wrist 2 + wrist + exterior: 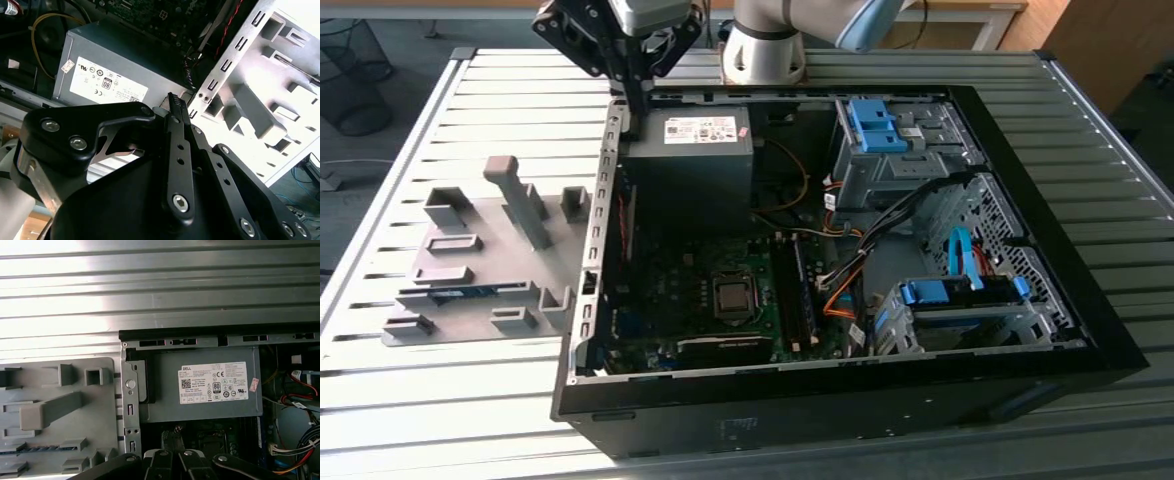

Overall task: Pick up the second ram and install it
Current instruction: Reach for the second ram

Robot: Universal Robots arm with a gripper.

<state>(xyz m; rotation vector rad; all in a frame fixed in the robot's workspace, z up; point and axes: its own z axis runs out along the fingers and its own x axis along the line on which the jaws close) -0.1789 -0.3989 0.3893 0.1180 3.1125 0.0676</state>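
Observation:
The second ram [454,293] is a thin blue-green stick lying flat in a slot of the grey holder plate [474,225], on the exterior view's left, beside the open computer case. In the first wrist view the second ram [25,449] shows as a bluish strip in the holder plate [50,370]. My gripper [640,110] hangs high over the case's back left corner, above the power supply [687,165], far from the stick. Its black fingers [173,100] are pressed together with nothing between them, so it is shut and empty.
The open black case [1067,330] holds the motherboard [707,300], its long black memory slots [790,285], cables and blue drive bays [874,125]. A tall grey block [520,195] rises from the holder plate. The slatted metal table [400,400] surrounds everything.

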